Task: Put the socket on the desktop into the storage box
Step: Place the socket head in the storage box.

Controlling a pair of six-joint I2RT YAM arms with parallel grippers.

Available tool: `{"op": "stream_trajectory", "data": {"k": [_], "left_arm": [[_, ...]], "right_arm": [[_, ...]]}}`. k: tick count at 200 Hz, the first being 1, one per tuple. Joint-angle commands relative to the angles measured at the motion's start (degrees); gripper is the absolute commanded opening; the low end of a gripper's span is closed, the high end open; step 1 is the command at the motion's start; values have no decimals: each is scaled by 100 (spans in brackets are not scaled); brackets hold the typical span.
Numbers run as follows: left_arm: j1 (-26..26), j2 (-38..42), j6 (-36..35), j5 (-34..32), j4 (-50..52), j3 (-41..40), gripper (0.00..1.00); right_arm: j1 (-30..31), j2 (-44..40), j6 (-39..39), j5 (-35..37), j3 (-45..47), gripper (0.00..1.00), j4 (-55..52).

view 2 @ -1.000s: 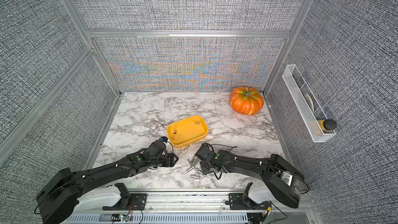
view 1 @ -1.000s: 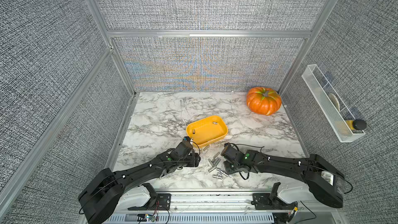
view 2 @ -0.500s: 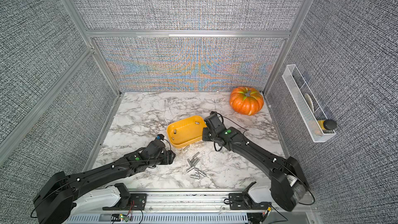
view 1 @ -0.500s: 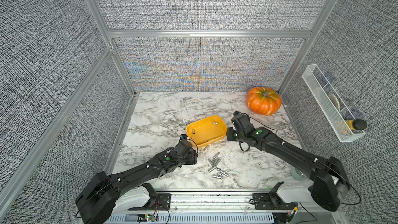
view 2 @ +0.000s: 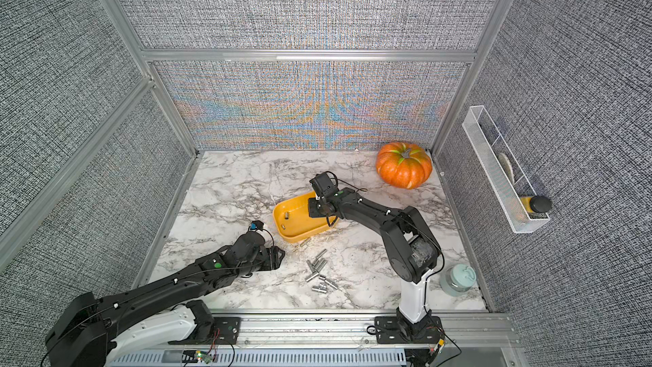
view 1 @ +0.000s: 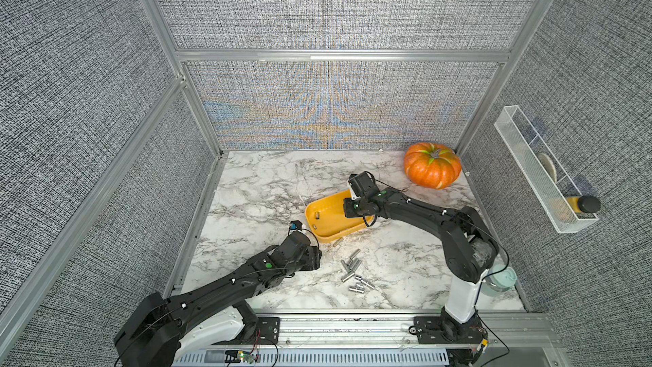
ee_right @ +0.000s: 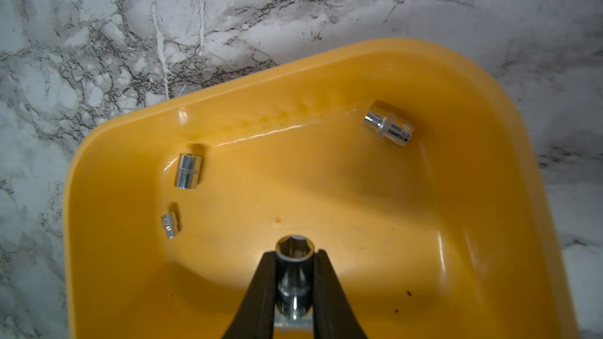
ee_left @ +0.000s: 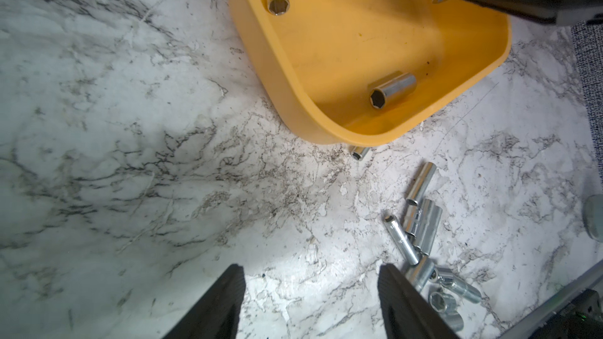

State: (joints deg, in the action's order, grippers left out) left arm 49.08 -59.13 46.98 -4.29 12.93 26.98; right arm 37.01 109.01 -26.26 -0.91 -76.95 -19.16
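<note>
On the white marble-patterned desktop (view 1: 268, 185), both top views show the shallow yellow-orange plastic storage box (view 1: 330, 225) partly covered by my right arm (view 1: 416, 211), and the grip is hidden there. Only the right wrist view shows my right pincer (ee_right: 295, 253) pinching a shiny steel socket (ee_right: 294, 280) over the box floor. The left wrist view shows my left pincer (ee_left: 311, 270) spread and empty, near loose silver sockets (ee_left: 421, 233).

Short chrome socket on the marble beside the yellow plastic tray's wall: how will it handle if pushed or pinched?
The short chrome socket likely rolls: a cylinder lying sideways. Polished metal looks slippery. The yellow plastic tray wall alongside may block a finger.
</note>
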Motion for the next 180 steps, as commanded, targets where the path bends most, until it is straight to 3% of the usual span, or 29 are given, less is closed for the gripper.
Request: {"op": "stream_trajectory", "data": {"k": [1,53,88,133,180], "left_arm": [[5,34,74,41,-123,-25,70],[5,18,136,2,-128,-35,70],[10,-13,119,26,-185,-2,70],[5,-55,153,120,-282,-38,70],[5,-229,24,345,-402,-9,70]], "right_arm": [[-4,31,154,27,-12,18,-106],[29,-704,256,86,553,53,93],[160,-1703,373,189,1253,57,3],[916,-3595,327,397,2511,57,-517],[1806,-5064,-426,468,3502,56,-1467]]}}
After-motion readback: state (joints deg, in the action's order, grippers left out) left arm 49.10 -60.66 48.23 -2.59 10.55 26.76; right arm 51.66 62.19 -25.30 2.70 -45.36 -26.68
